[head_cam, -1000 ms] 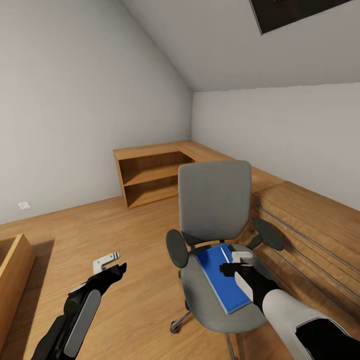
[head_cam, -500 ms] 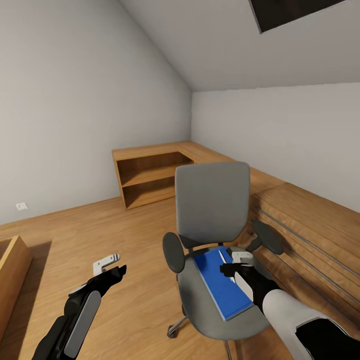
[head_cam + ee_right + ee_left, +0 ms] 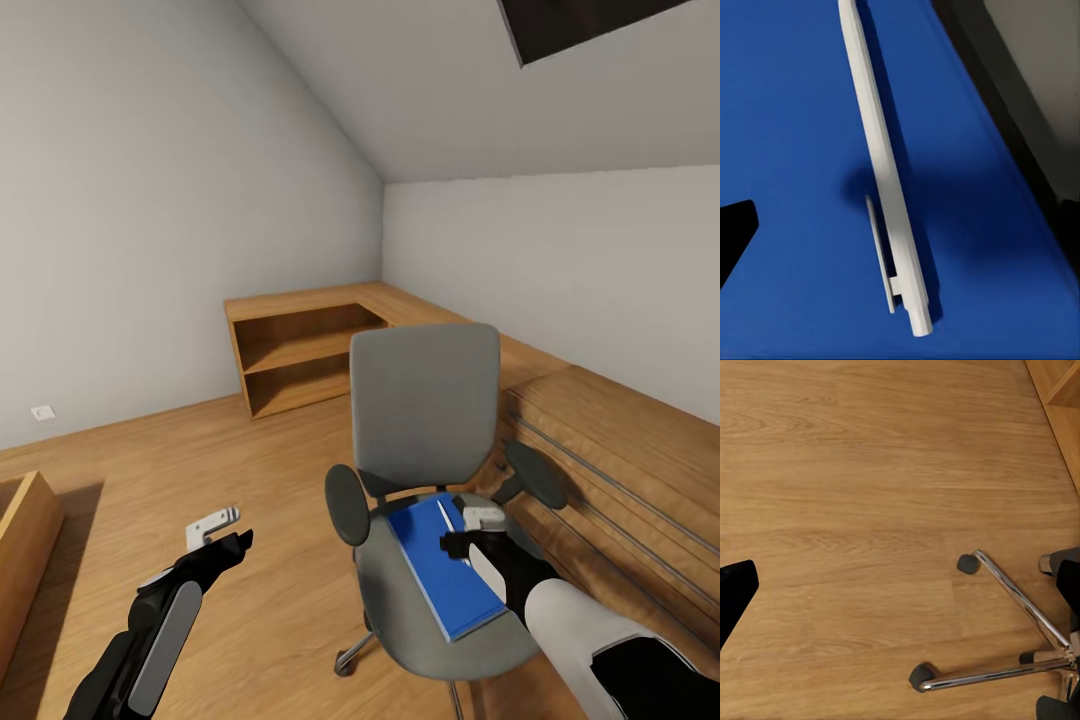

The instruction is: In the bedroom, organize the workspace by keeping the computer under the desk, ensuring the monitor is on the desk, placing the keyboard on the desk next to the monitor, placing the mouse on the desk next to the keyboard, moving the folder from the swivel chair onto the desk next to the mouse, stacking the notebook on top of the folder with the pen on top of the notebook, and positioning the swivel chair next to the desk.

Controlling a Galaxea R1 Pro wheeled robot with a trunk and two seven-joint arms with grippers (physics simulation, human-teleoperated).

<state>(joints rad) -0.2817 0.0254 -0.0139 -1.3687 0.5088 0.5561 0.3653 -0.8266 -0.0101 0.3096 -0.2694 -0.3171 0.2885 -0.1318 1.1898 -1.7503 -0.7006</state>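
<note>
The grey swivel chair [image 3: 425,400] stands on the wooden floor in front of me, with its chrome base [image 3: 1012,660] in the left wrist view. The blue folder [image 3: 440,575] lies flat on its seat. The whitish pen [image 3: 447,512] lies on the folder [image 3: 802,187]. My right gripper [image 3: 468,528] hovers open just over the pen [image 3: 881,180], a finger on either side and neither touching it. Left of the chair, my left gripper [image 3: 228,530] hangs open over bare floor, holding nothing. The desk, monitor, keyboard, mouse, computer and notebook are out of view.
A low wooden shelf unit [image 3: 300,350] fills the far corner. A light wooden dresser with long bar handles [image 3: 620,450] runs along the right wall, close behind the chair. Another wooden piece [image 3: 20,540] stands at the left edge. Open floor [image 3: 280,470] lies between them.
The whole picture slid slightly to the left early on, so the camera moved. Both grippers, the pen and the folder keep their places.
</note>
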